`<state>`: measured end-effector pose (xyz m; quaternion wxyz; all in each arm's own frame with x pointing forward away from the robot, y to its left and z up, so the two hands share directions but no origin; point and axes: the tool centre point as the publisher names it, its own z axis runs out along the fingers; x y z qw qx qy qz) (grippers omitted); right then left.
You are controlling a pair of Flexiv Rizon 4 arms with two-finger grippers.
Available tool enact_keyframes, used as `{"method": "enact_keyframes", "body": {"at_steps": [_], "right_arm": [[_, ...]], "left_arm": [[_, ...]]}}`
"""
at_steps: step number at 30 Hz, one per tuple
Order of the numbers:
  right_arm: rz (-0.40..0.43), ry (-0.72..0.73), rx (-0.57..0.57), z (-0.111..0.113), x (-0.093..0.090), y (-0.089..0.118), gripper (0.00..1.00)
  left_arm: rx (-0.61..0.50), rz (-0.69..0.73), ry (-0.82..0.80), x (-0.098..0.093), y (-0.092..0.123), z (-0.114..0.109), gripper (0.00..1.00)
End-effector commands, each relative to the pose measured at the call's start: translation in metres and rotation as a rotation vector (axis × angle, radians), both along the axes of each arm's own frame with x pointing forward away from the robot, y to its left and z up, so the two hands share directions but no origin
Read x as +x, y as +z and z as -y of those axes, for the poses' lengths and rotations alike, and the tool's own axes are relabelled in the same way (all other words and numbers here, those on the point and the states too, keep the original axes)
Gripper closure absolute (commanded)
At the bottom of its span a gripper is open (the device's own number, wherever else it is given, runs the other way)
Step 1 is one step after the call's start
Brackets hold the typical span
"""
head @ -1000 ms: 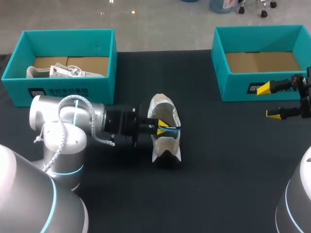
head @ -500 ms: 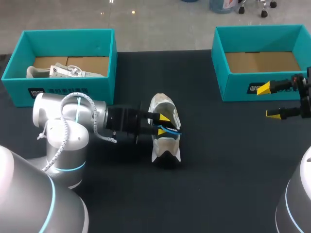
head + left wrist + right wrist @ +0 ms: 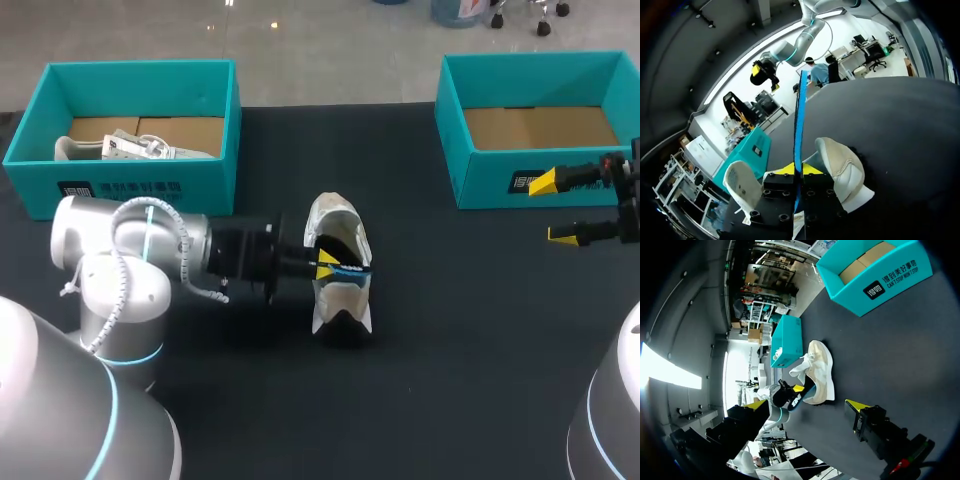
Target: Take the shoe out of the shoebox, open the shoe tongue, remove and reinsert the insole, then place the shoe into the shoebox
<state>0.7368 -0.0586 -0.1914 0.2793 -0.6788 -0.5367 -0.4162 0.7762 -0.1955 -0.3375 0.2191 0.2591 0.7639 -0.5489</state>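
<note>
A cream shoe (image 3: 338, 285) lies on the dark table near the middle. My left gripper (image 3: 327, 263) comes in from the left and is at its opening, shut on a thin blue insole (image 3: 352, 268). In the left wrist view the insole (image 3: 799, 125) stands edge-on, rising from between the yellow tips (image 3: 799, 169), with the shoe (image 3: 840, 162) just ahead. My right gripper (image 3: 553, 210) hangs open and empty at the far right, in front of the right shoebox (image 3: 480, 165). From the right wrist view the shoe (image 3: 822, 370) lies well ahead of the open fingers (image 3: 857, 405).
A teal shoebox (image 3: 120, 190) at the back left holds another pale shoe (image 3: 130, 148). The right teal shoebox shows only its cardboard floor. Dark table surface stretches between the shoe and the right box.
Half a second ago the left gripper's fingers stood apart at the shoe's opening; they have closed on the blue insole, and the arm has drawn back slightly to the left. The right arm is unchanged.
</note>
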Motion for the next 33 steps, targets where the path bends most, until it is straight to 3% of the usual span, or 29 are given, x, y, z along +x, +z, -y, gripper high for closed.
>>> {"method": "enact_keyframes", "body": {"at_steps": [1,12,13,14,16,22,24,25,26,27,33], "right_arm": [[-0.002,-0.002,-0.004,-0.001,-0.001,0.0,0.0],[-0.002,-0.002,-0.004,-0.001,-0.001,0.0,0.0],[-0.002,-0.002,-0.004,-0.001,-0.001,0.0,0.0],[-0.002,-0.002,-0.004,-0.001,-0.001,0.0,0.0],[-0.002,-0.002,-0.004,-0.001,-0.001,0.0,0.0],[-0.002,-0.002,-0.004,-0.001,-0.001,0.0,0.0],[-0.002,-0.002,-0.004,-0.001,-0.001,0.0,0.0],[-0.002,-0.002,-0.004,-0.001,-0.001,0.0,0.0],[-0.002,-0.002,-0.004,-0.001,-0.001,0.0,0.0],[-0.002,-0.002,-0.004,-0.001,-0.001,0.0,0.0],[-0.002,-0.002,-0.004,-0.001,-0.001,0.0,0.0]], "left_arm": [[0.021,0.016,-0.017,0.011,-0.008,0.006,1.0],[0.051,0.028,0.008,0.024,-0.018,0.002,1.0],[0.046,0.024,0.011,0.023,-0.017,0.002,0.84],[0.026,0.022,0.006,0.02,-0.014,0.002,0.53],[0.016,0.029,0.004,0.016,-0.008,0.002,0.51],[-0.003,0.044,0.004,0.007,0.005,0.0,0.56],[0.0,0.041,0.001,0.007,0.003,0.001,0.64],[0.002,0.04,0.0,0.008,0.001,0.001,0.69],[0.003,0.04,0.0,0.009,0.0,0.002,0.8],[0.002,0.039,-0.003,0.009,-0.001,0.003,1.0],[0.04,0.033,-0.021,0.013,-0.013,0.009,1.0]]}}
